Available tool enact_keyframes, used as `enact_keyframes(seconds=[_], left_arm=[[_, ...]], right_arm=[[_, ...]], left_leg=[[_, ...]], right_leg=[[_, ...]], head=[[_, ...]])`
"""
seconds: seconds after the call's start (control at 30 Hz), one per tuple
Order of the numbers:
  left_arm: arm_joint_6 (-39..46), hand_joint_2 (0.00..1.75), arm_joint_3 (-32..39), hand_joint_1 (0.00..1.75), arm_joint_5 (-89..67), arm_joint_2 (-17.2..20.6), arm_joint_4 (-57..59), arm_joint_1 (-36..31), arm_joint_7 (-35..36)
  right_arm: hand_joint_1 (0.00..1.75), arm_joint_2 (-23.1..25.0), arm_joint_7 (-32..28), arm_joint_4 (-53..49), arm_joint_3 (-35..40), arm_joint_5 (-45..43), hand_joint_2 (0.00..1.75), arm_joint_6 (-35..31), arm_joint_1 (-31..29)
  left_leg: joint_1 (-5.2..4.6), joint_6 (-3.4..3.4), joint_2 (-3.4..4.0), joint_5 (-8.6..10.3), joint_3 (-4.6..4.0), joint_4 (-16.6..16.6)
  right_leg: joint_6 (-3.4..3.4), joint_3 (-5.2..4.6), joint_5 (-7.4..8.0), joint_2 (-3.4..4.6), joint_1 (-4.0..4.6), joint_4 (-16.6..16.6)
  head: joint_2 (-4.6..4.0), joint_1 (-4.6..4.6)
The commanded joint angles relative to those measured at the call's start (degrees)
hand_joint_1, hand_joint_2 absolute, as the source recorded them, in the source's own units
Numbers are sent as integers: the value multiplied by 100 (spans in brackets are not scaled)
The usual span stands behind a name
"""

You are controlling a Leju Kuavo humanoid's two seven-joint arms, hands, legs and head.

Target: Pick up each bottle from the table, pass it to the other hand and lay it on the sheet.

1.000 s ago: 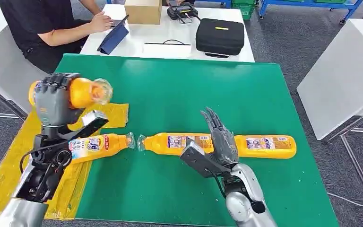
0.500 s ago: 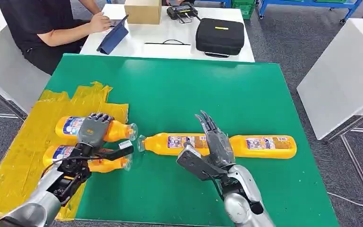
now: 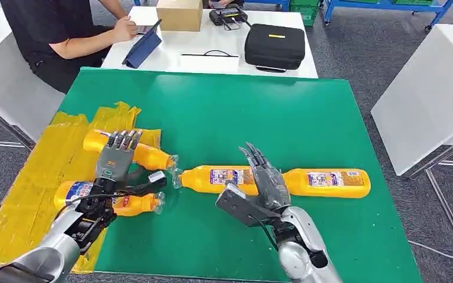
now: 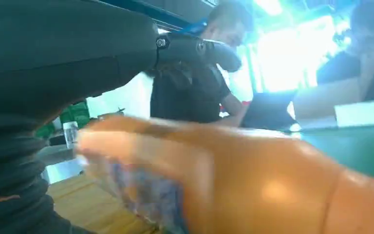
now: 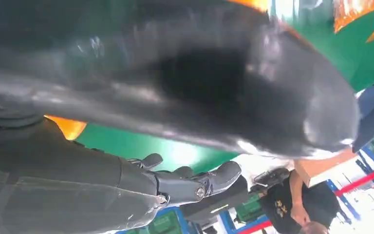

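On the green table (image 3: pixel 307 112), the far half is left bare, so passage there is unobstructed. The near middle is crossed by two orange bottles (image 3: pixel 221 178) (image 3: pixel 330 181) lying end to end. The yellow sheet (image 3: pixel 29 194) is partly taken up by two laid bottles (image 3: pixel 147 155) (image 3: pixel 127 204), while its outer part is left open. Beyond the far edge, a person (image 3: pixel 53 35), a tablet (image 3: pixel 141 46), a cardboard box (image 3: pixel 179 14) and a black case (image 3: pixel 274 45) are found.

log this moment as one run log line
left hand: open over bottle on sheet | right hand: open above table bottle
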Motion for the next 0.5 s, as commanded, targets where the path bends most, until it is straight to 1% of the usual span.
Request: enact_keyframes(seconds=[0.03, 0.17, 0.2, 0.23, 0.27, 0.33, 0.37, 0.47, 0.5], left_arm=[[278, 0, 587, 0, 79, -167, -59, 31, -17], [278, 0, 587, 0, 79, -167, -59, 31, -17], [358, 0, 719, 0, 241, -200, -171, 70, -138], [358, 0, 853, 0, 175, -204, -400, 138, -94], [358, 0, 971, 0, 225, -232, -542, 189, -127], [358, 0, 1173, 0, 310, -292, -586, 137, -217], [358, 0, 1305, 0, 558, -346, -708, 118, -389], [337, 0, 1713, 0, 1889, -589, -1261, 48, -1088], [238, 0, 1827, 0, 2589, -674, -1567, 65, -1447]], right_arm=[[0, -70, 69, 304, 161, 23, 0, 99, -163], [0, -70, 69, 304, 161, 23, 0, 99, -163], [0, -80, 109, 325, 177, 56, 0, 132, -172], [0, -89, 143, 338, 190, 85, 0, 163, -179], [0, -89, 191, 368, 200, 124, 175, 199, -193], [0, -112, 280, 466, 229, 240, 175, 286, -247], [0, -131, 355, 552, 243, 341, 175, 351, -295], [0, -219, 481, 982, 301, 684, 175, 572, -582], [0, -230, 480, 1207, 313, 768, 175, 635, -726]], left_leg=[[2, -11, 1, -5, 12, 0], [1, -13, -1, -7, 15, 2], [0, -9, -2, -3, 9, 0], [-1, -18, -2, -10, 21, 5], [1, -13, -2, -5, 11, 3], [3, -11, 1, -4, 5, 2], [2, -13, -1, -5, 7, 5], [3, -13, -9, -2, 2, 7], [5, -9, -11, 1, -7, 7]], right_leg=[[-11, 11, -3, -7, 3, 1], [-14, 14, -6, -10, 2, 4], [-10, 9, -3, -9, 1, 2], [-19, 18, -11, -15, 1, 11], [-14, 12, -5, -11, 2, 5], [-12, 6, -1, -6, 4, 3], [-14, 8, -3, -9, 3, 6], [-14, 4, -2, -17, 4, 7], [-10, -2, 1, -16, 6, 3]], head=[[0, 2], [0, 0], [0, 0], [0, 2], [0, 0], [0, 0], [0, 0], [0, 2], [0, -2]])
